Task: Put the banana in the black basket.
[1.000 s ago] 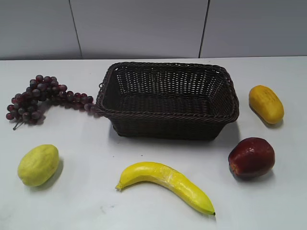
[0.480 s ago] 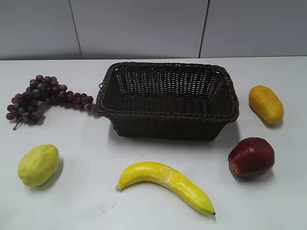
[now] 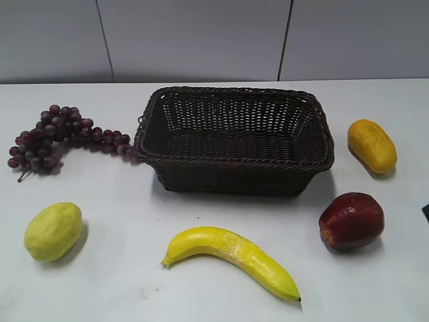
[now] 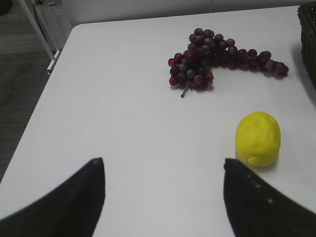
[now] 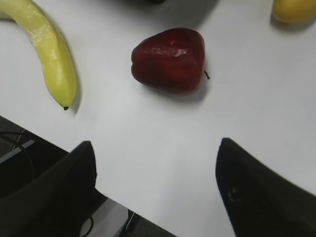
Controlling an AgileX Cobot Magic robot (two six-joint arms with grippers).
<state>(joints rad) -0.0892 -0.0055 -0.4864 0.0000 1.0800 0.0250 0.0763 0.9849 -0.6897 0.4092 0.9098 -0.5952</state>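
The banana [image 3: 231,259] lies on the white table in front of the black basket [image 3: 234,157], its dark tip pointing right. It also shows in the right wrist view [image 5: 47,54] at the upper left. The basket is empty and stands at the table's middle back; a sliver of its edge shows in the left wrist view [image 4: 308,29]. My left gripper [image 4: 163,165] is open and empty above bare table, left of the lemon. My right gripper [image 5: 155,148] is open and empty near the table's front edge, below the red apple. A dark sliver at the exterior view's right edge [image 3: 425,213] is the right arm.
Purple grapes [image 3: 57,137] lie left of the basket, also in the left wrist view [image 4: 217,61]. A yellow-green lemon [image 3: 52,231] sits front left [image 4: 257,138]. A red apple [image 3: 350,220] sits front right [image 5: 170,59]. An orange-yellow oval fruit [image 3: 371,145] lies right of the basket [image 5: 294,10].
A dark sliver of the right arm has come into the exterior view at the right edge. The fruits and basket have not moved.
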